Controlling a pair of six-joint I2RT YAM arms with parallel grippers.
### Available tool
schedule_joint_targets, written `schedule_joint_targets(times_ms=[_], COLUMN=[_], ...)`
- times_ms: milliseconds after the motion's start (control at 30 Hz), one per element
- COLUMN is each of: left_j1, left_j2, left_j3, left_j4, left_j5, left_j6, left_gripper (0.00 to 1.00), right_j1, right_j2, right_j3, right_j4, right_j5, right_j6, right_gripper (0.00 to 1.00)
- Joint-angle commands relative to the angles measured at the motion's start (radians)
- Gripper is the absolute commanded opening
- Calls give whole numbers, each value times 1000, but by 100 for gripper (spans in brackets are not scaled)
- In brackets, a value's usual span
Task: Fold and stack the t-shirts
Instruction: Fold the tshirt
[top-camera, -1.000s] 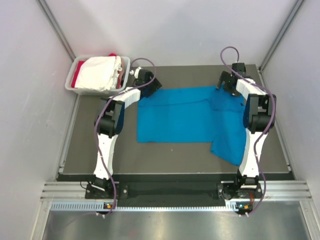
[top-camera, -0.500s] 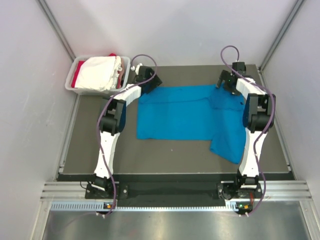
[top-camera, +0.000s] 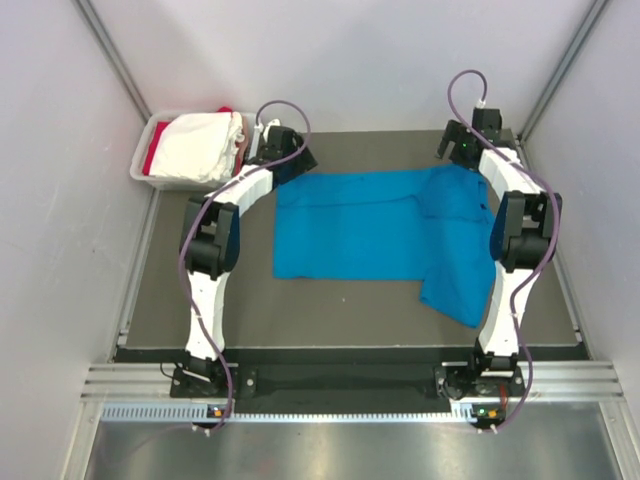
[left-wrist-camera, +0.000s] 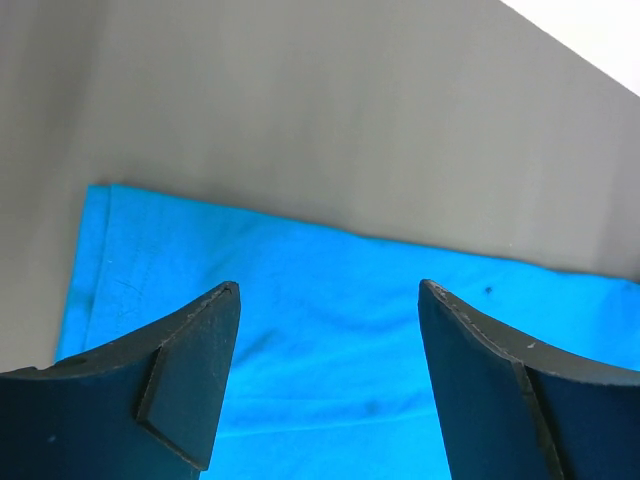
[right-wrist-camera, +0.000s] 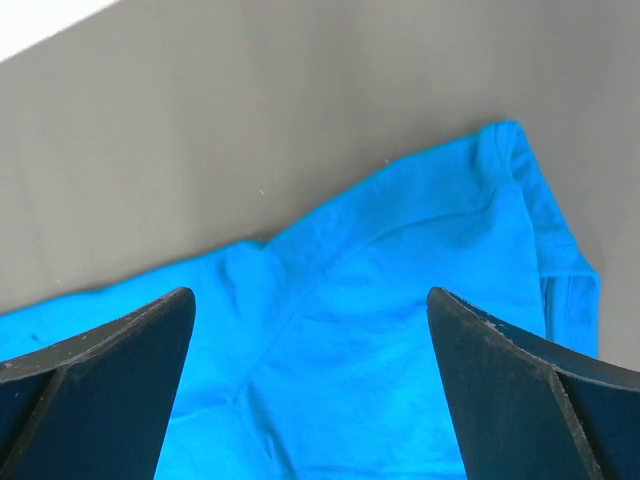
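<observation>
While the t-shirt (top-camera: 345, 225) stays put, left claw (left-wrist-camera: 328, 292) and right claw (right-wrist-camera: 310, 298) retreat.

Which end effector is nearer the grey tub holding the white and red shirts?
Left. The left end effector hovers just beside the grey tub, over a far corner of the blue shirt; the right end effector is well away, over its other far corner.
</observation>
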Motion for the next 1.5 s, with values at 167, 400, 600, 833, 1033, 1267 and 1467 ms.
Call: schedule_joint_targets(times_ms=[167,400,600,833,1033,1267,1467], left_j1=[-5,0,3,17,29,40,72], left_j2=[17,138,211,260,341,421,455], left_j3=[-83,22,90,179,323,426,469], left_j4=[56,24,2,-30,-87,-96,-56], left_j5=[-41,-44,-48,-65,-67,-44,-12], left_j6=[-81,-109,-144,-135,-103,-111,-137], left_gripper=[76,76,76,76,76,76,76], right_j1=[-5,-14,-22,-26,-36,-46,-46], right_j2=[78,156,248,311,331,345,412], right_j3=[28,100,220,346,386,387,474], right_j4=[10,-16,-82,-98,-78,-9,34], right_j5=[3,7,-5,-14,-17,-20,-51], right_j6=[2,-1,4,19,22,47,84], right_gripper=[100,100,100,100,100,100,100])
